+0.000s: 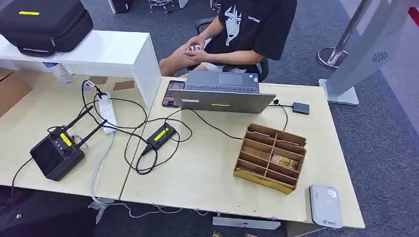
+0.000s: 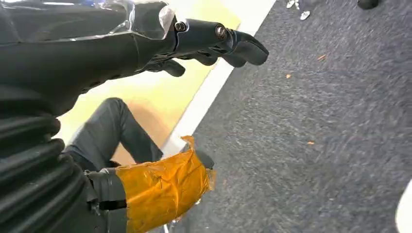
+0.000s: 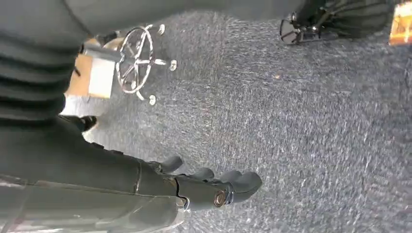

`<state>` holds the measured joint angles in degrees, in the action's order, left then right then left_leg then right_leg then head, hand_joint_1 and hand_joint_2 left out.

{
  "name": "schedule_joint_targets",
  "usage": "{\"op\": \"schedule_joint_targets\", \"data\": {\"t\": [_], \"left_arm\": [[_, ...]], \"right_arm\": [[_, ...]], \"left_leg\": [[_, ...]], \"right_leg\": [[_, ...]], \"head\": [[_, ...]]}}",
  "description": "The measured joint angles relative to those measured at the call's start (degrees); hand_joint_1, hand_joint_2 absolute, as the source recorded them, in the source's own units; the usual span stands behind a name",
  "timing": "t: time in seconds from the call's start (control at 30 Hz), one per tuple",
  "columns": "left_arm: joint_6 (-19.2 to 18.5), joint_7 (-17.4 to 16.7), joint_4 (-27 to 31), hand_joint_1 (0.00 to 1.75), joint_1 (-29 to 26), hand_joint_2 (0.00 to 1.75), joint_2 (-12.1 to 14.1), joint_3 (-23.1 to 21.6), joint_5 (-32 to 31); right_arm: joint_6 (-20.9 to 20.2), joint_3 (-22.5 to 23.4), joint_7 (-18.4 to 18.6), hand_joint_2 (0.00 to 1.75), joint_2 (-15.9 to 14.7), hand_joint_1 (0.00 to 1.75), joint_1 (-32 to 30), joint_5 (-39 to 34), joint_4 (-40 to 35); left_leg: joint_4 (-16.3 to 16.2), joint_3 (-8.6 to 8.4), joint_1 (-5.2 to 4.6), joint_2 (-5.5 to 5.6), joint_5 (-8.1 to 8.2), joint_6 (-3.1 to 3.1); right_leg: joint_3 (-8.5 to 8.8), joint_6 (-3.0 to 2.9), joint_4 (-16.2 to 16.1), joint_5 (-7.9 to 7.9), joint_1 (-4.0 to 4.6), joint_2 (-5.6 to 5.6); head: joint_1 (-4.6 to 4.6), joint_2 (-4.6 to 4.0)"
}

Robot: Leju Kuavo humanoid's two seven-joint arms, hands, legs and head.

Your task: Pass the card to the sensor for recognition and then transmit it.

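Both hands hang by the floor holding nothing, the left hand [image 2: 214,43] and right hand [image 3: 214,187] with fingers nearly straight. No step has begun, I think. Near right sits the grey sensor [image 1: 325,205]; farther, the card [image 1: 283,161] lies in the wooden box [image 1: 269,182], waiting to be picked.

Both hands, left hand [image 2: 214,41] and right hand [image 3: 214,187], had dark grey fingers with small round silver screws, black ribbed wrist covers and glossy clear wrap over the back.
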<state>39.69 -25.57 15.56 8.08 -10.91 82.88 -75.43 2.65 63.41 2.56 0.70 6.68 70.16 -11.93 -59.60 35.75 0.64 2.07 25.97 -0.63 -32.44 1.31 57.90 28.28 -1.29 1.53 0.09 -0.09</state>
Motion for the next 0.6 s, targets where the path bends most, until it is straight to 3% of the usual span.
{"op": "schedule_joint_targets", "data": {"t": [0.07, 0.1, 0.13, 0.4, 0.6], "left_arm": [[0.0, 0.6, 0.6, 0.0, 0.0, 1.75, -0.2, 0.4, 0.3], [0.0, 0.7, 0.8, 1.57, 0.0, 1.75, -0.2, 0.6, 0.4], [0.1, 0.8, 1.0, 1.75, 0.0, 1.75, -0.3, 0.8, 0.4], [0.2, 6.4, 2.7, 1.75, 0.1, 1.75, -1.1, 3.2, 2.7], [0.2, 7.2, 3.7, 1.75, 0.1, 1.75, -1.6, 4.5, 3.0]], "right_arm": [[-0.6, -0.4, 0.0, 0.0, 0.0, 0.0, 0.2, 0.2, 0.0], [-0.7, -0.5, 0.0, 0.0, 0.0, 0.45, 0.3, 0.2, 0.0], [-0.7, -0.7, 0.0, 1.75, 0.0, 1.71, 0.3, 0.2, 0.0], [-6.1, -3.2, -1.5, 1.75, 0.3, 1.75, 0.4, 3.3, 0.2], [-6.7, -4.7, -1.5, 1.75, 0.5, 1.75, 0.4, 3.9, 0.3]], "left_leg": [[0.0, 0.0, 0.0, 0.0, 0.0, 0.0], [0.0, 0.0, 0.0, 0.0, 0.0, 0.0], [0.0, 0.01, 0.0, 0.0, 0.0, 0.0], [0.0, 0.01, -0.01, 0.0, 0.01, 0.0], [0.0, 0.01, 0.0, 0.0, 0.0, 0.0]], "right_leg": [[0.0, 0.0, 0.0, 0.0, 0.0, 0.0], [0.0, 0.0, 0.0, 0.0, 0.0, 0.0], [0.0, 0.0, 0.0, 0.01, 0.0, 0.0], [0.0, 0.0, 0.0, 0.01, -0.01, 0.0], [0.01, 0.0, 0.0, 0.0, 0.0, 0.0]], "head": [[-0.02, 0.0], [-0.02, 0.0], [0.0, 0.0], [-0.02, 0.0], [0.0, 0.0]]}}
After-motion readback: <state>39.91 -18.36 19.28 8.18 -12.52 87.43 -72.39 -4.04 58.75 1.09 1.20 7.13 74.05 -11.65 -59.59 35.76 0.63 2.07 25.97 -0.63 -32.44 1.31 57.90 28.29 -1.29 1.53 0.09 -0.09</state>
